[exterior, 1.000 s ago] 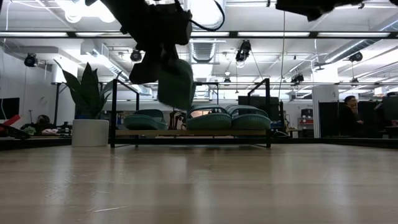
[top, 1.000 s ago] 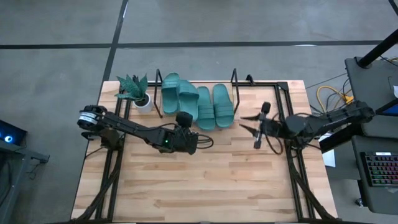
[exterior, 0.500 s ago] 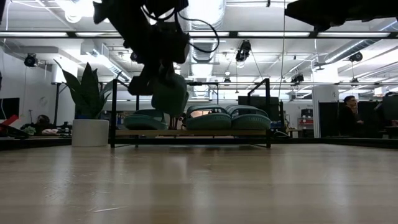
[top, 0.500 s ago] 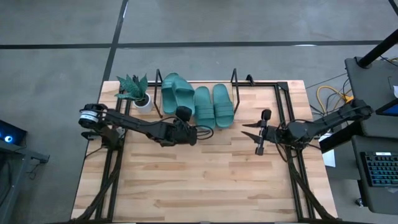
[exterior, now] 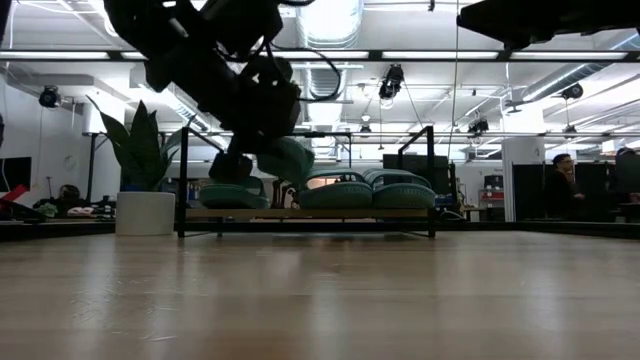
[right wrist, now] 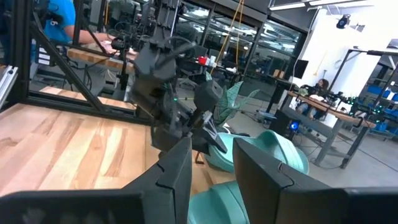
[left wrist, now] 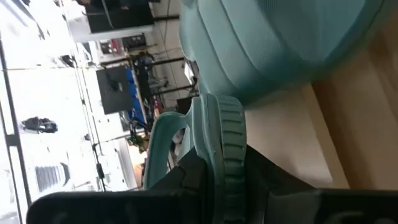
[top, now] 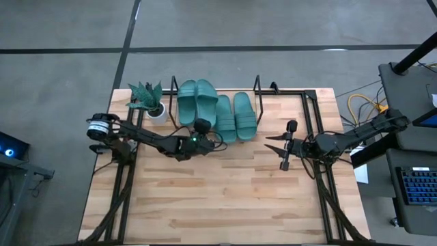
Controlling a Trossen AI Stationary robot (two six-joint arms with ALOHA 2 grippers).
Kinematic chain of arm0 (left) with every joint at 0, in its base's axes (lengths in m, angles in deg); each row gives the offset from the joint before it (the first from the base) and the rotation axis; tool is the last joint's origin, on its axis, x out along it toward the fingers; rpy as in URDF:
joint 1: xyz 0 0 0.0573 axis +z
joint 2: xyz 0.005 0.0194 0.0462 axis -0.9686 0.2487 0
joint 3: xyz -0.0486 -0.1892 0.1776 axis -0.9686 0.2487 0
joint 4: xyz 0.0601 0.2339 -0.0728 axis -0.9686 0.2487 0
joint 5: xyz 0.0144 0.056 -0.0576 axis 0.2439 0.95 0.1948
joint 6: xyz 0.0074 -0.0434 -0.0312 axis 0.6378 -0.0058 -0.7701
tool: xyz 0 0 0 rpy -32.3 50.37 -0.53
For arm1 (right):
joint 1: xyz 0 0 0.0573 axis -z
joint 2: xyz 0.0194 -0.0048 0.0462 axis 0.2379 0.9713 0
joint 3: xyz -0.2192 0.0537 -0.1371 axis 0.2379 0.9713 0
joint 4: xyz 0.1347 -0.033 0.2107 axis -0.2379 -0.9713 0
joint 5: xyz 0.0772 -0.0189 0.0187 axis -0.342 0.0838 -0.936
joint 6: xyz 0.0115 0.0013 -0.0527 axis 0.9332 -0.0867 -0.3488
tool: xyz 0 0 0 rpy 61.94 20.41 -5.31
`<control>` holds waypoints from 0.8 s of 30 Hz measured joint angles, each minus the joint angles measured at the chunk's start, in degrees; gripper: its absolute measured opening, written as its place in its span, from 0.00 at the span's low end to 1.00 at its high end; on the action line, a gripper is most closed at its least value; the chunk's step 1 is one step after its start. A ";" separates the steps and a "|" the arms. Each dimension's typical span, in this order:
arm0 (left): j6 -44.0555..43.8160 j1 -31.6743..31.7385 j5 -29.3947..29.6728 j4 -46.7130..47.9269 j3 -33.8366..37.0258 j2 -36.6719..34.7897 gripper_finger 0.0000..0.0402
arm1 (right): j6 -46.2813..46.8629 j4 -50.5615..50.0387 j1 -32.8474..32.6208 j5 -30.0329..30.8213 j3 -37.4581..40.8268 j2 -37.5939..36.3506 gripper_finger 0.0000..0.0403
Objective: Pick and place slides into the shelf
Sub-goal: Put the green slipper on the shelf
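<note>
Four teal slides show at the shelf (exterior: 300,213) along the table's far edge. Three lie on its board: one at the left (top: 187,102) and two at the right (top: 235,116). The fourth slide (top: 207,101) reaches over the shelf beside the left one, with my left gripper (top: 199,130) shut on its near end. In the low view this slide (exterior: 285,160) hangs just above the board. Whether it touches the shelf I cannot tell. My right gripper (top: 272,149) stands open at the right with nothing between its fingers (right wrist: 180,168). My left gripper pinches the slide's heel end (left wrist: 225,163) between its two fingers, one on the footbed side and one on the underside. The fingers (left wrist: 186,182) come from the table's near side, slanting slightly down and lying along the slide. The toe points toward the far edge.
A small potted plant (top: 147,99) stands just left of the shelf. The shelf's black wire uprights (top: 258,85) rise at both ends. Bare wooden tabletop (top: 218,198) lies on the near side of both arms. People and benches show in the room behind.
My left gripper has gone down and toward the far edge with the slide. The slide hung steeply below the fingers. It now lies flatter and lower, alongside the left slide over the shelf. My right gripper has sunk a little and stayed open.
</note>
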 joint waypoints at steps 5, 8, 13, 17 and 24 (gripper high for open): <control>-1.13 1.63 -1.75 -0.03 0.81 0.00 0.09 | -0.04 0.00 0.00 0.00 0.00 0.00 0.26; -2.09 2.33 -4.12 -0.41 0.91 -0.02 0.09 | -0.08 -0.02 0.00 0.00 0.00 0.00 0.25; -3.03 3.35 -6.02 -2.16 1.97 -0.07 0.09 | -0.13 -0.07 0.00 0.02 0.00 0.00 0.26; -3.23 3.90 -7.77 -3.88 3.38 -0.13 0.09 | -0.22 -0.09 0.00 0.01 0.00 0.00 0.25; -3.91 5.03 -8.97 -4.88 4.22 -0.13 0.09 | -0.21 -0.09 0.00 0.00 0.00 0.11 0.24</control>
